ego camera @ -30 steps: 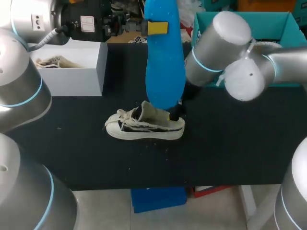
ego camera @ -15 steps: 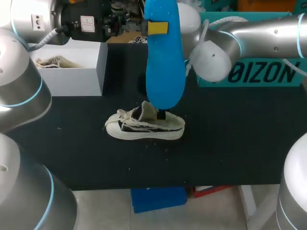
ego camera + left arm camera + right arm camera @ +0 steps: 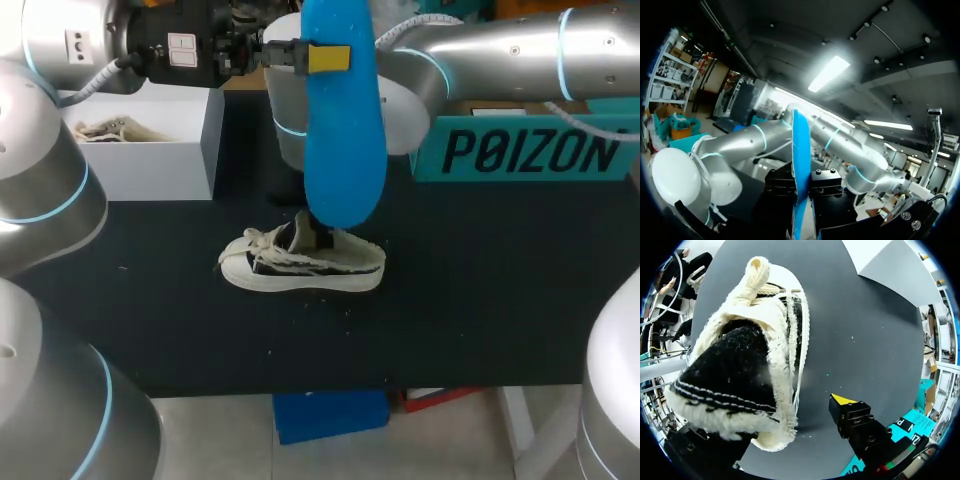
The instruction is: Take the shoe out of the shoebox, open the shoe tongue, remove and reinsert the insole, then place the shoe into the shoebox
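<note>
Because the left gripper [image 3: 329,58] clamps the blue insole [image 3: 343,140] upright at upper middle, its lower end hangs just over the heel opening of the shoe [image 3: 300,265], which lies centre-frame, long axis across, toe leftward; the right gripper [image 3: 323,238] stands open at that heel, its visible finger [image 3: 842,400] clear of the collar

Near the middle of our black worktop [image 3: 480,300] stands a cream canvas low-top shoe [image 3: 300,265], toe toward our left. Behind it to the left sits a white open cardboard box [image 3: 150,140], and behind to the right a teal cardboard shoebox [image 3: 520,150]. Our left gripper [image 3: 328,57] clamps a long blue foam insole [image 3: 343,150] upright above the shoe. Our right arm [image 3: 480,50] crosses behind the insole.
</note>
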